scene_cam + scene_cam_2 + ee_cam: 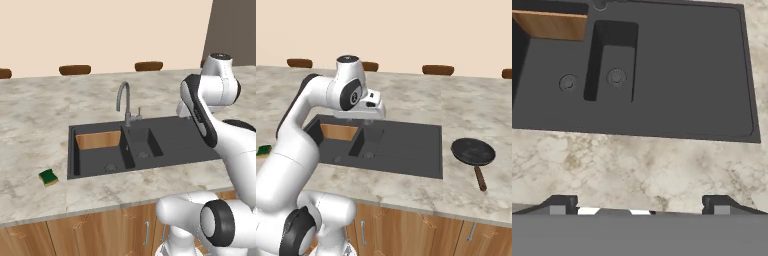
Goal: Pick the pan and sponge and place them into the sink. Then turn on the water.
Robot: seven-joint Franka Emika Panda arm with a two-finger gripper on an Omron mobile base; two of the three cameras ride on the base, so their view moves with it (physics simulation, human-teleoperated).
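Pan (472, 151) flat on counter just right of sink (406, 150), handle toward the front edge. Sponge (48, 176) lies off sink's left side. Gripper (640, 204) empty, jaws wide, over drainboard: pan nearer, to its right.

A beige-and-grey marbled stone countertop (30, 125) runs across the room, above light wooden cabinet fronts (416, 232) with slim grey metal handles (147, 233). Behind it stands a plain cream wall (100, 30), meeting a darker grey-brown wall panel (232, 27) at the right. Along the counter's far edge sit rounded dark brown shapes (75, 69), possibly stool or chair tops.
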